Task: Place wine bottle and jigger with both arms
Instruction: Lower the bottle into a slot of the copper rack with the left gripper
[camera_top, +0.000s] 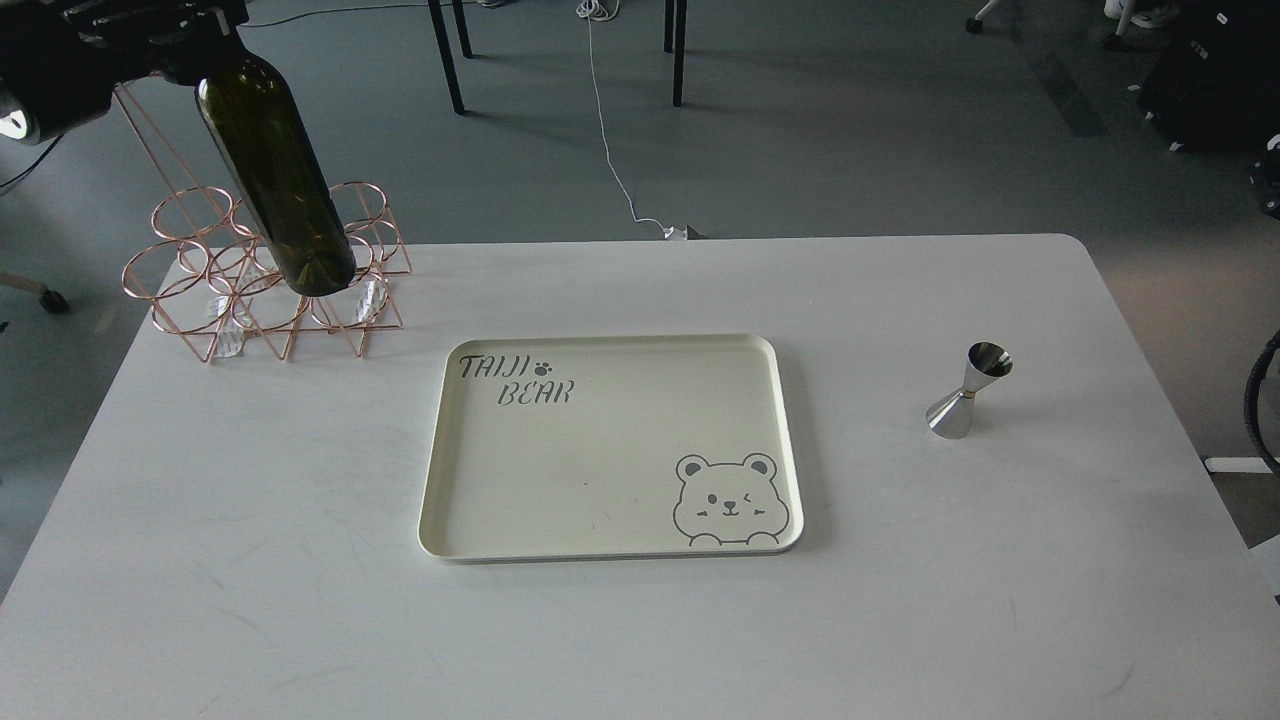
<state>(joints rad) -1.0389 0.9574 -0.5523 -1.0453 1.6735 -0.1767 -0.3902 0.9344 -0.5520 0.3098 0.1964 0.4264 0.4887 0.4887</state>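
The wine bottle (275, 175) is held aloft in the upper left of the frame, its neck gripped by the left hand (190, 30), its base hanging over the copper wire rack (270, 280). The fingers cannot be told apart, yet the bottle is evidently carried. The right hand is not seen. The jigger (970, 390) stands untouched on the tabletop (640, 630) at centre right. The cream tray (610, 540), seemingly the destination, holds nothing; both placements are judged outstanding.
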